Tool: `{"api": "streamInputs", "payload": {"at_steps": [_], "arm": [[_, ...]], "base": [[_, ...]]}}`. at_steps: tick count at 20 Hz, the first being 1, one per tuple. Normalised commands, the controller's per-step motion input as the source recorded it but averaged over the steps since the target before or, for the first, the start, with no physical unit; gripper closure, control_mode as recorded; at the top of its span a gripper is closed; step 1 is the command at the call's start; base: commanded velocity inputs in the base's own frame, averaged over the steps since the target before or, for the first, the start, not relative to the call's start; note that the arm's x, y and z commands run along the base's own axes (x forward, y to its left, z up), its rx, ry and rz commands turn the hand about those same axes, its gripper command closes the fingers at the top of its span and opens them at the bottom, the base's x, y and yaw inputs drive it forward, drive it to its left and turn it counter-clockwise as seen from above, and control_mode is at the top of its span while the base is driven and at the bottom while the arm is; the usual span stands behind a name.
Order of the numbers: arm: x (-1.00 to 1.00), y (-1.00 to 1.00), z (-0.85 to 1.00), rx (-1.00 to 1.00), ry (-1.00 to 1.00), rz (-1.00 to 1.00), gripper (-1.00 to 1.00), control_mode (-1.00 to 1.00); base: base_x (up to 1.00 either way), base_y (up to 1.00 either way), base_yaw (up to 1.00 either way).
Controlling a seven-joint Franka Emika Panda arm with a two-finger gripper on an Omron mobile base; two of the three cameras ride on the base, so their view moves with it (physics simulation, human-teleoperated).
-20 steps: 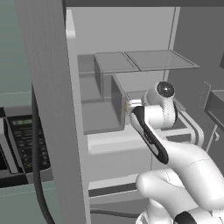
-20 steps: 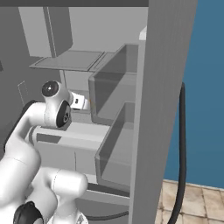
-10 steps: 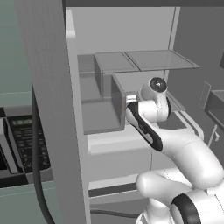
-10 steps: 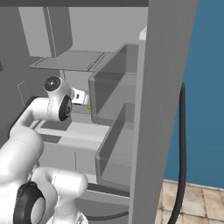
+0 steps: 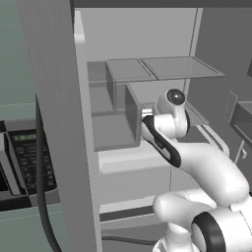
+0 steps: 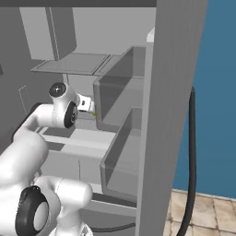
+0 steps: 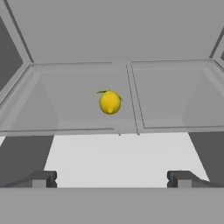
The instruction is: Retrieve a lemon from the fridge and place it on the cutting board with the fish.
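The fridge (image 5: 54, 98) stands open, and my arm reaches in over a pale shelf (image 5: 118, 150). The lemon (image 7: 110, 102), small and bright yellow, lies ahead of my hand on a grey shelf, just left of a divider. My gripper (image 7: 111, 179) is open with nothing between its fingertips (image 7: 41, 178), and it stops well short of the lemon. From the right base view, the white hand (image 6: 84, 102) points toward the clear bins. The cutting board and the fish are out of view.
Glass shelves (image 5: 162, 66) hang above my wrist. Clear bins (image 6: 124, 152) on the open door (image 6: 170, 92) stand close to the right of the hand. A microwave with a keypad (image 5: 29, 152) sits left of the fridge. A blue wall (image 6: 216, 92) lies to the right.
My wrist has swung a little left and deeper into the fridge. The gripper stays open.
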Motion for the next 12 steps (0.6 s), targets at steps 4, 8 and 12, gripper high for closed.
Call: {"api": "streamInputs", "payload": {"at_steps": [4,8,12], "arm": [[0.23,0.0,-0.07,0.0,0.0,0.0,-1.0,-1.0],[0.35,0.0,0.0,0.0,0.0,0.0,-1.0,-1.0],[0.37,0.0,-0.02,0.0,0.01,0.0,-1.0,-1.0]], "base": [[0.0,0.0,0.0],[0.0,0.0,0.0],[0.0,0.0,0.0]]}}
